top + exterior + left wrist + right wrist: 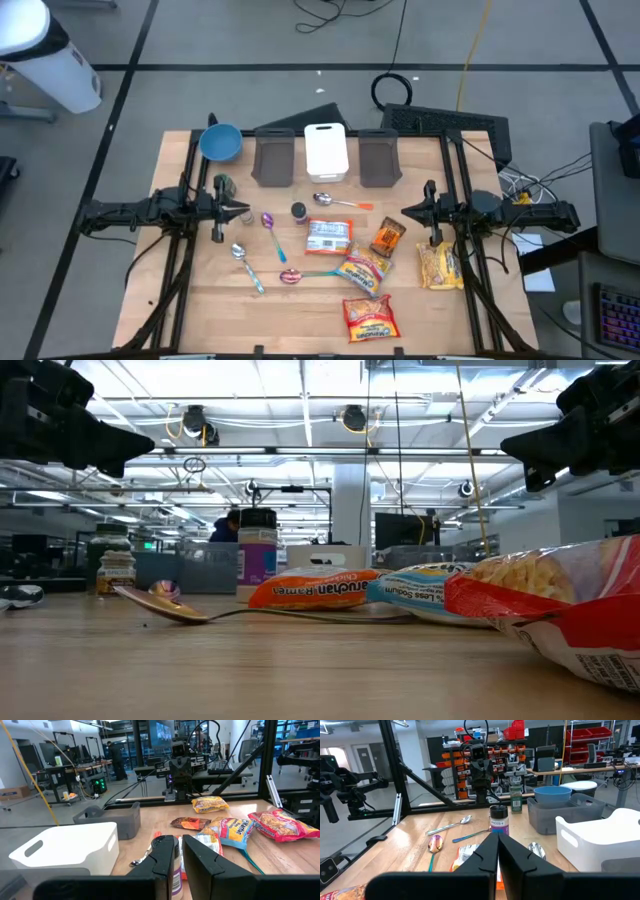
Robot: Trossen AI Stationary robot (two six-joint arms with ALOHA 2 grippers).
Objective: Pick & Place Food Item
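Both arms wait up high over the table. The left gripper (243, 210) has a thin gap between its fingers and holds nothing. The right gripper (405, 211) is pinched tight — empty too. The snack bags (362, 270) lie on the table (180, 300), between the arms and nearer the front edge, by the spoons (262, 255).

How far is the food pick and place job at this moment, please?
Nothing looks done yet: the white bin shows no food inside. Nothing is in hand: the left gripper and right gripper hang empty above the table. Left to do: the food packets all lie on the wood.
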